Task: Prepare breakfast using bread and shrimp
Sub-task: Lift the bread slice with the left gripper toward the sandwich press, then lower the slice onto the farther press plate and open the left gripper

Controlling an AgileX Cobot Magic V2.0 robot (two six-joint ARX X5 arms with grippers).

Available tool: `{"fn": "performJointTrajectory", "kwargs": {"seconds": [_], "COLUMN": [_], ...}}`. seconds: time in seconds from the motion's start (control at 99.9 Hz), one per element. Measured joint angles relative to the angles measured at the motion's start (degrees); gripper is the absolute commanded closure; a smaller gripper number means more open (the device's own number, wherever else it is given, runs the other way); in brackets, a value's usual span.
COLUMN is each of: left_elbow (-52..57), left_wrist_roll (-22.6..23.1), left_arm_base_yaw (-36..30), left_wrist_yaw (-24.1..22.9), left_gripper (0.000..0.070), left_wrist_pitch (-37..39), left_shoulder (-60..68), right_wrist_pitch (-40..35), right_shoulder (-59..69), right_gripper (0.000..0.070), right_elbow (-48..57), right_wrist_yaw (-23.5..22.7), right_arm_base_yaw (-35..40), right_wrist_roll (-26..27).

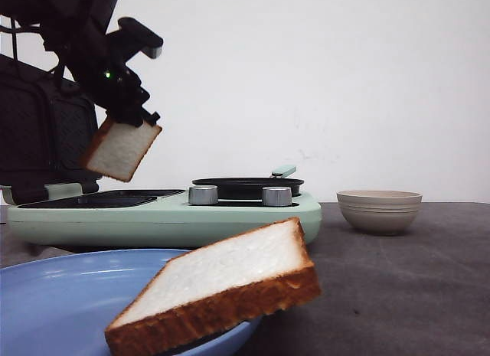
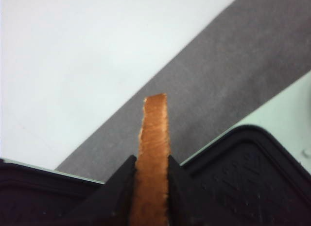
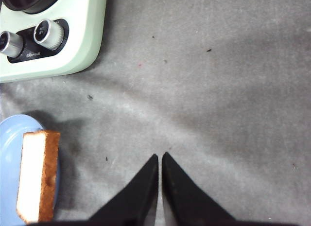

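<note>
The job looks to be in its early part: one square slice of white bread with a golden-brown crust (image 1: 121,148) hangs in the air above the dark griddle plate at the left end of the pale green breakfast maker (image 1: 164,215), not yet laid down, while a second slice of the same bread (image 1: 222,286) leans on the rim of the round blue plate (image 1: 69,295) in the foreground, untouched. No shrimp can be seen anywhere (the beige ribbed bowl (image 1: 379,210) to the right sits side-on, so its contents are hidden), and the round black pan (image 1: 246,187) behind the two silver knobs (image 1: 203,194) shows nothing in it from this angle; toasting both slices and cooking the shrimp are, by my reckoning, all still to do. The left gripper (image 2: 153,175) is raised high and tipped downward toward the appliance, its black fingers clamped on the crust edge of the hanging slice, which dangles tilted below it. The right gripper (image 3: 159,160) hovers high over the grey table (image 3: 218,90), pointing at bare cloth near the plate, its tips pressed nearly together and carrying nothing.
</note>
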Motion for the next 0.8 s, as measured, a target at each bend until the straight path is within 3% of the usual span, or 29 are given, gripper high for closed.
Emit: {"fn": "performJointTrajectory", "kwargs": {"seconds": [0.801], "left_elbow": [0.0], "left_wrist_roll": [0.79], "left_arm_base_yaw": [0.0], "left_wrist_yaw": [-0.2], "left_gripper": [0.0697], "left_wrist_pitch": [-2.16], "left_shoulder": [1.9], "right_wrist_pitch": [-0.02], "right_shoulder": [0.0], "right_gripper": [0.0696], "right_elbow": [0.0], "right_wrist_yaw": [0.0], "right_arm_base_yaw": [0.0], "right_wrist_roll": [0.0]}}
